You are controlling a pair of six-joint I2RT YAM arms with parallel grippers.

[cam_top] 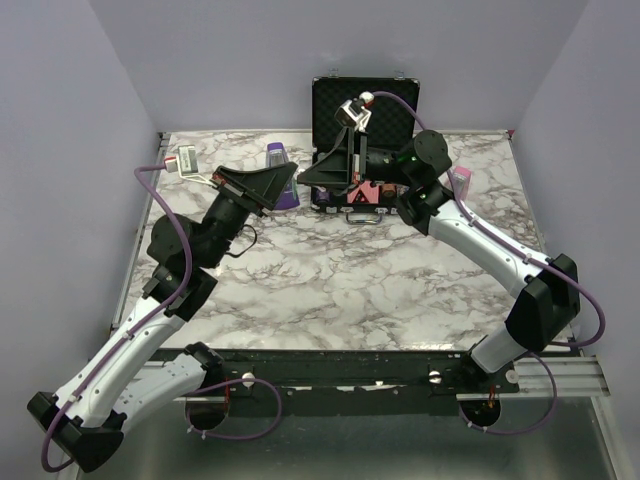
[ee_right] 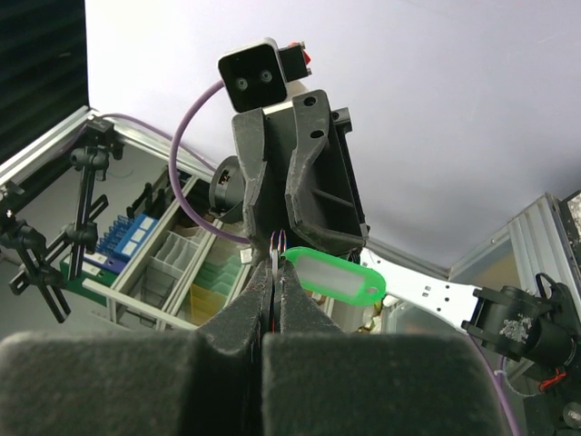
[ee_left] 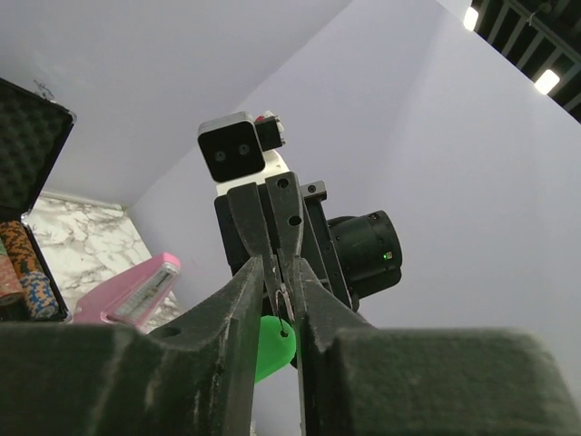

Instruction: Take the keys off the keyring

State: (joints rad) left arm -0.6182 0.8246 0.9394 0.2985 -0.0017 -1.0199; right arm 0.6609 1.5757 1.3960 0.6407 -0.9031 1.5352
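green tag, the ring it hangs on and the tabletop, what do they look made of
Green tag: looks like plastic, a smooth, slightly glossy, even bright green with a whitish label window. Ring: thin bare metal wire, silvery with a dull glint. Tabletop: white marble pattern with grey veins; whether it is real stone or a printed laminate cannot be told from here.
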